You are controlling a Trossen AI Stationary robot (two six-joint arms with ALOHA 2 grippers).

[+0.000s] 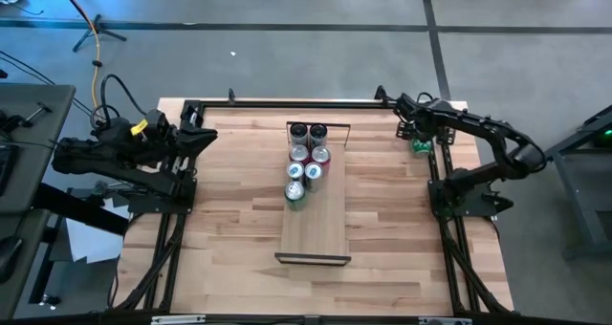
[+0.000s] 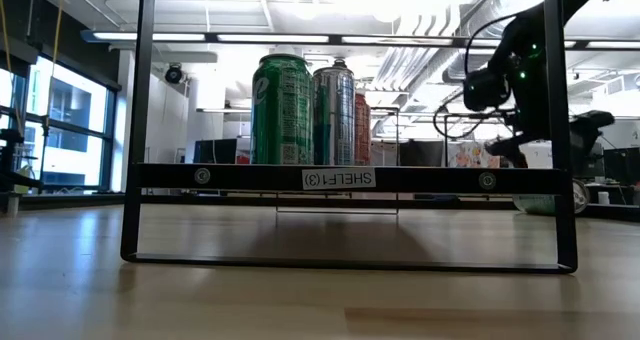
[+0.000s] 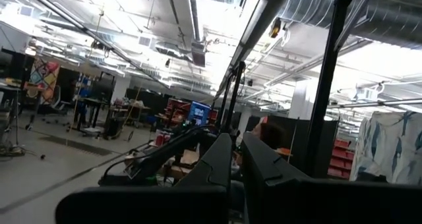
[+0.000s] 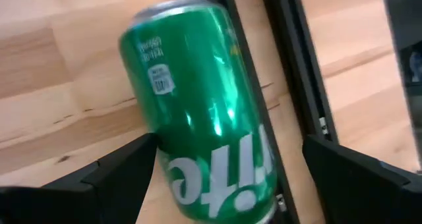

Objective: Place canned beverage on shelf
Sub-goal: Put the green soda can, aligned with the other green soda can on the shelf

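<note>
tabletop (image 1: 229, 220) | green can (image 4: 201, 105) btwn fingers of right tool (image 4: 231, 174) | spread, not pinching

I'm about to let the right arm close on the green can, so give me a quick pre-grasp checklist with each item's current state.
1. Right claw open: ok, its fingers stand wide apart.
2. Green can between those fingers: ok, it sits in the gap, nearer one finger, not yet gripped.
3. Can upright: cannot tell; it looks tilted in the right wrist view, but that camera may itself be angled.
4. Room on the shelf: ok, seven cans crowd the far half and the near half is bare.
5. Left claw out of the way: ok, shut and parked at the table's left edge.
6. Dark frame bar beside the can: not ok, it runs close alongside.
</note>
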